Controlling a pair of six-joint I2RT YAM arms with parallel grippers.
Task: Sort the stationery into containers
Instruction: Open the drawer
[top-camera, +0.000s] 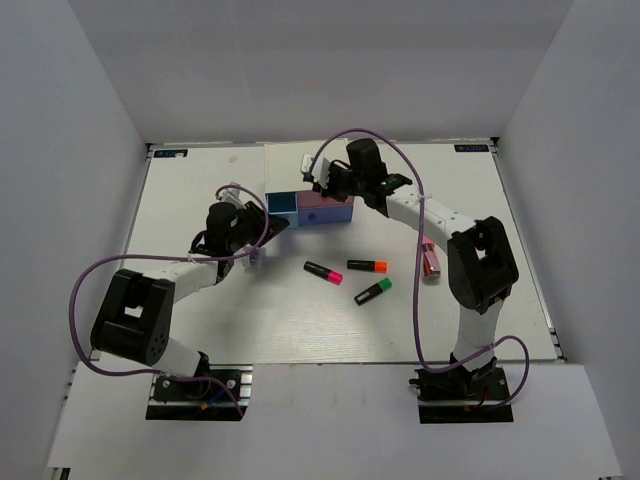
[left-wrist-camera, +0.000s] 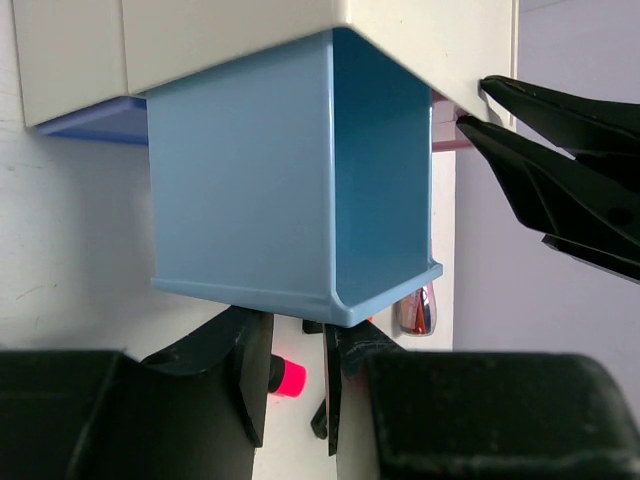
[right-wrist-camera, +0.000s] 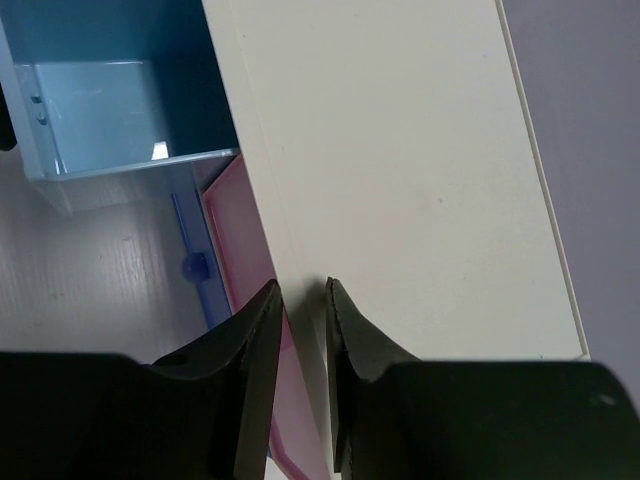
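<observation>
Blue drawer sits out, empty, pinched by the left gripper. Three markers lie loose to its right. Right gripper is almost closed, hold unclear.

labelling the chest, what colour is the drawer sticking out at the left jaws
Light blue; the open drawer shows best in the left wrist view.
</observation>
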